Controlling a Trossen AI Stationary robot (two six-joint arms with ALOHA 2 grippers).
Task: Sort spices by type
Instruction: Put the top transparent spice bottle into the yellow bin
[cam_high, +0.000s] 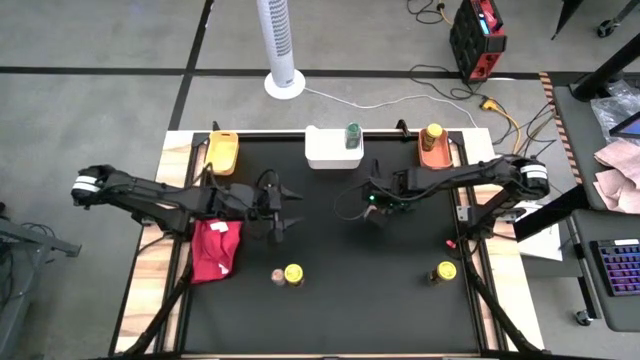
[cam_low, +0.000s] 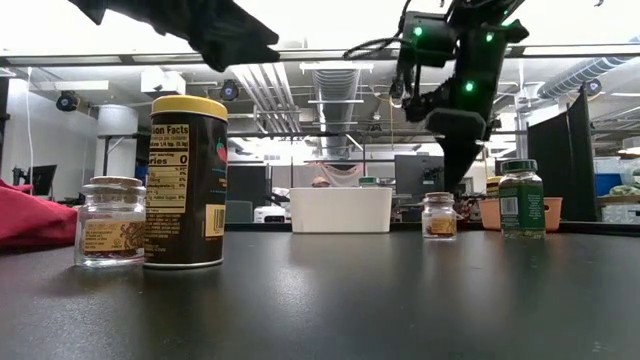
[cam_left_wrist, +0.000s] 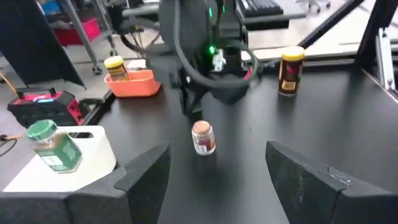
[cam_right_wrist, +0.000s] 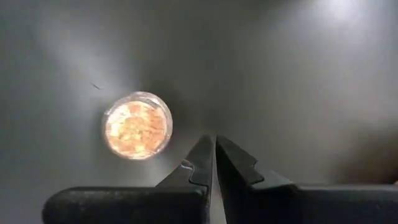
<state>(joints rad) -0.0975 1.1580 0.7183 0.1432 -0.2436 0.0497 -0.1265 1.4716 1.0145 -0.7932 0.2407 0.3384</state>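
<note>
Grey floor (cam_high: 100, 100) around table, crossed by dark tape lines. White tower fan (cam_high: 280, 45) stands on floor just beyond table's far edge; white cable runs from its base toward red-black equipment case (cam_high: 476, 38). Keyboard (cam_high: 620, 268) on side desk, right of table. Ceiling ducts (cam_low: 330, 85) and strip lights overhead, behind table.

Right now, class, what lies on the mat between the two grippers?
One small cork-lidded jar, standing upright just before the shut right gripper. The left wrist view shows it beyond the open left gripper; otherwise the mat there is bare.
</note>
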